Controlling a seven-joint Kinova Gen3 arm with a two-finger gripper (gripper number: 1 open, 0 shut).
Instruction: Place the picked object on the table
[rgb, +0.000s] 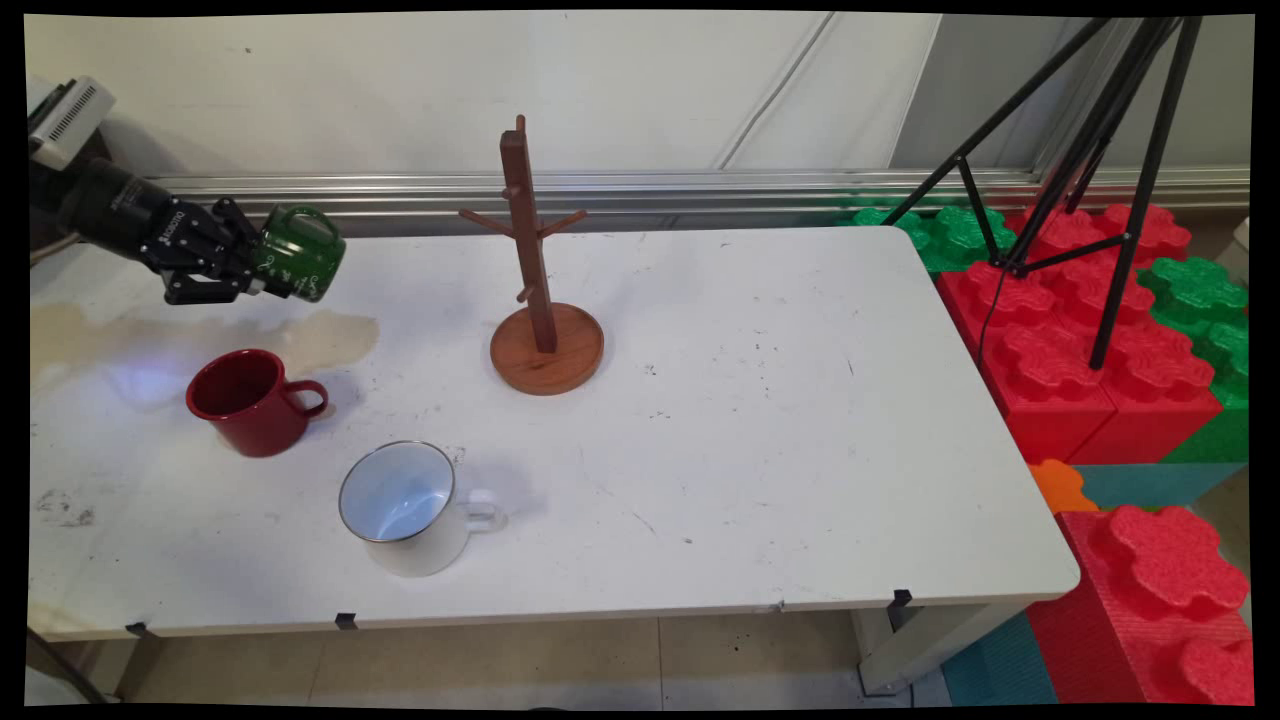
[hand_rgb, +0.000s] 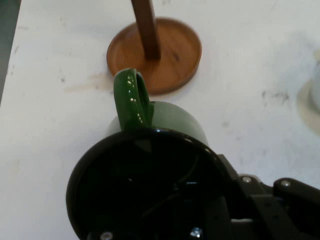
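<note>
Claw (rgb: 262, 268) clamped on green mug (rgb: 300, 252) above stained white table (rgb: 760, 440) (foam blocks (rgb: 1090, 330) beyond).

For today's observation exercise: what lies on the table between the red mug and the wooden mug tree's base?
In the main view, only bare white table separates the red mug from the mug tree's base; a tan shadow's edge reaches toward that stretch.

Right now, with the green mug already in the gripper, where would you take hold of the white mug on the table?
Probably by the rim, coming straight down. The white mug stands upright with its mouth open to the top, so one finger could go inside and one outside the wall. Pick the side away from its handle, which sticks out to the picture's right. The red mug stands apart, up and to the left, leaving room.
</note>
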